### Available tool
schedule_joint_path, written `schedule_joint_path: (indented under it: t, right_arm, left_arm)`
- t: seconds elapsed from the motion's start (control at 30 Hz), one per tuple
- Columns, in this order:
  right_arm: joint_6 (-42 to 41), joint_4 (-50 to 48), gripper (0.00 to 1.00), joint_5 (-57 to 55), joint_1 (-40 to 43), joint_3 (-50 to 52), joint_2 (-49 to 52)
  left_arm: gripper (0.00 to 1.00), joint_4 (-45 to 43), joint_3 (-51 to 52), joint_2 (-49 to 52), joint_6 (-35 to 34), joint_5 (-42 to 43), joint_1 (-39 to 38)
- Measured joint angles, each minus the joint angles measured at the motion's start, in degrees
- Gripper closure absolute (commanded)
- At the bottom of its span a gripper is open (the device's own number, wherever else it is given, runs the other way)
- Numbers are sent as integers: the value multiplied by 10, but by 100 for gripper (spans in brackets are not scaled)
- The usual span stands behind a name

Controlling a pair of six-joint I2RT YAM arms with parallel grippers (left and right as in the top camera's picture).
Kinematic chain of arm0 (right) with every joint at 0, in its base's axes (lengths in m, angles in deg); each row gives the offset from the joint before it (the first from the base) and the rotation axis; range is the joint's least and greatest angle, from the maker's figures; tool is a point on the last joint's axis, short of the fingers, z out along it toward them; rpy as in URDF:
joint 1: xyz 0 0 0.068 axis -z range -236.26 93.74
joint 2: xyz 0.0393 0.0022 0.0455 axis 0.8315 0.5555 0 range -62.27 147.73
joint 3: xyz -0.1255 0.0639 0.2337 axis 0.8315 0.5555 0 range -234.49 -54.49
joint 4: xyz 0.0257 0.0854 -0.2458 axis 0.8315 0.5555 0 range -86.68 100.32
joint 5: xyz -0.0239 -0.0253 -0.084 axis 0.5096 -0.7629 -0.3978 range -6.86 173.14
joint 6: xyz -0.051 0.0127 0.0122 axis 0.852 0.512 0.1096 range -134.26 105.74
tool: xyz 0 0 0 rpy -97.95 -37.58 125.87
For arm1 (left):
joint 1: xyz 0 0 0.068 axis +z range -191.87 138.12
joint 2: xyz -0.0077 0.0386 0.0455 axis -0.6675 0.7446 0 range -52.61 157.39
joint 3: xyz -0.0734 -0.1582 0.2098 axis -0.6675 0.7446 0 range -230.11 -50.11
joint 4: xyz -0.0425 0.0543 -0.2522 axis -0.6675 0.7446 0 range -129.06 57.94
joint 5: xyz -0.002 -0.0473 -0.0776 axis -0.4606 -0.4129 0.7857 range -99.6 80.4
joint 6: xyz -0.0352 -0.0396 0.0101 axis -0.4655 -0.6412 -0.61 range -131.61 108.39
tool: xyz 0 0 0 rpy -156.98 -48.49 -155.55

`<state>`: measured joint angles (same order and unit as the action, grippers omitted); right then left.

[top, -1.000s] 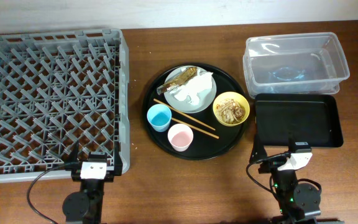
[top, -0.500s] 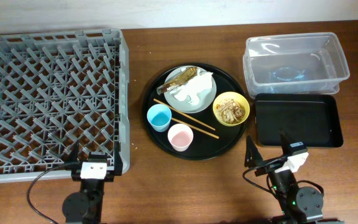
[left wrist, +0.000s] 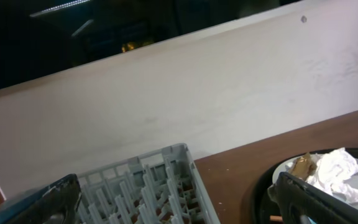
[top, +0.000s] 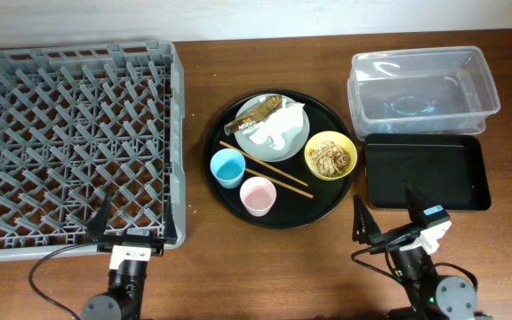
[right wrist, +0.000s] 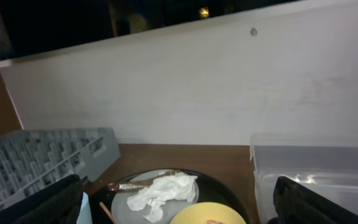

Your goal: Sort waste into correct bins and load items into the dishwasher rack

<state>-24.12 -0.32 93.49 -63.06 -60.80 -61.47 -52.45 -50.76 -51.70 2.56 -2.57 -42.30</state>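
While the left gripper point(top: 130, 228) and the right gripper point(top: 385, 220) hang open and empty, sorting seems not started, so one must reach for the crumpled white paper napkin point(top: 274, 132) on the pale grey-green round plate point(top: 283, 154).

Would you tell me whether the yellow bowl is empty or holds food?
Not empty: tan noodle scraps lie inside the yellow bowl.
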Motion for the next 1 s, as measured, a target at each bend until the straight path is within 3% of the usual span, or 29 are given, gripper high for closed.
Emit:
schedule_joint_path:
  t: [0.23, 0.4, 0.7, 1.0]
  right_arm:
    - [44, 39, 2, 6, 0, -47, 12]
    - [58, 57, 1, 16, 0, -118, 86]
    - [76, 262, 1, 42, 0, -387, 350]
    - [108, 459, 2, 41, 0, -636, 566]
  left_arm:
    - [1, 10, -40, 9, 0, 23, 0]
    - [1, 62, -147, 103, 0, 42, 0]
    - [1, 148, -438, 372, 3, 113, 0]
    - [1, 435, -836, 746, 26, 166, -25]
